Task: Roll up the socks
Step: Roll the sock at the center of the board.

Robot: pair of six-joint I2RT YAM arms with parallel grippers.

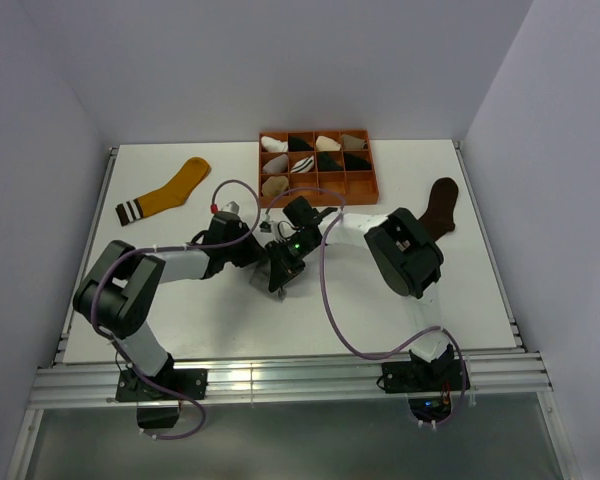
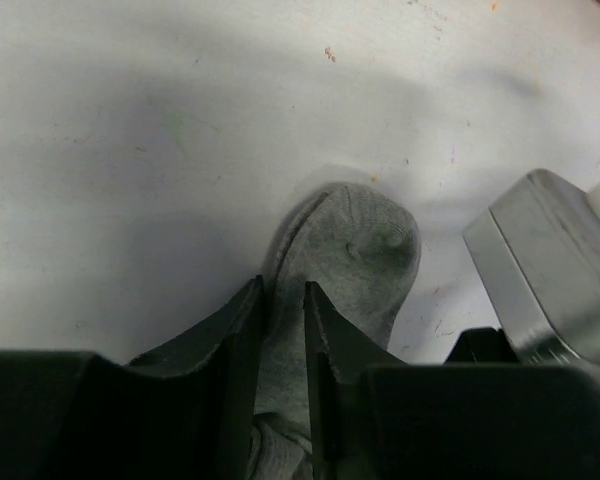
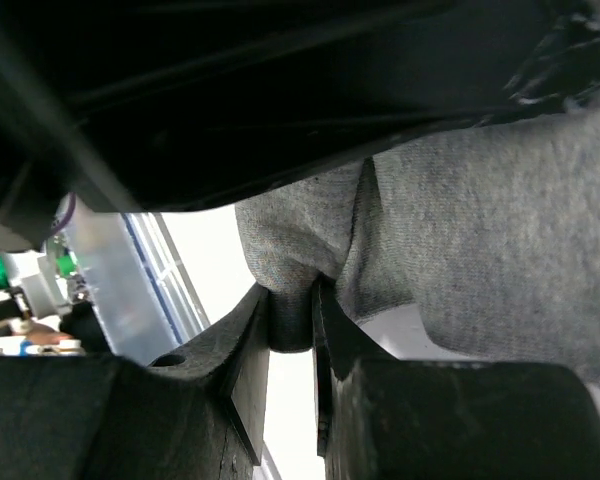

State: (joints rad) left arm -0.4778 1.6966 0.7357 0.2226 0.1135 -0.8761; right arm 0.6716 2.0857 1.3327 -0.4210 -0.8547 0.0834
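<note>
The grey sock [image 2: 355, 250] lies on the white table between both grippers, its rounded end pointing away from my left wrist. My left gripper [image 2: 285, 300] is slightly open over it, fabric filling the narrow gap between the fingers. My right gripper [image 3: 292, 300] is shut on a bunched fold of the same grey sock [image 3: 480, 260]. From above, both grippers meet at the table's centre, left [image 1: 265, 262] and right [image 1: 288, 258], and hide most of the grey sock [image 1: 261, 282]. The mustard-yellow sock [image 1: 170, 190] lies flat at the far left. The dark brown sock [image 1: 442, 208] lies at the right.
An orange compartment tray [image 1: 368, 184] holding several small sock bundles stands at the back centre, just behind the grippers. A metal part of the right arm [image 2: 545, 260] sits close beside the grey sock. White walls enclose the table on three sides.
</note>
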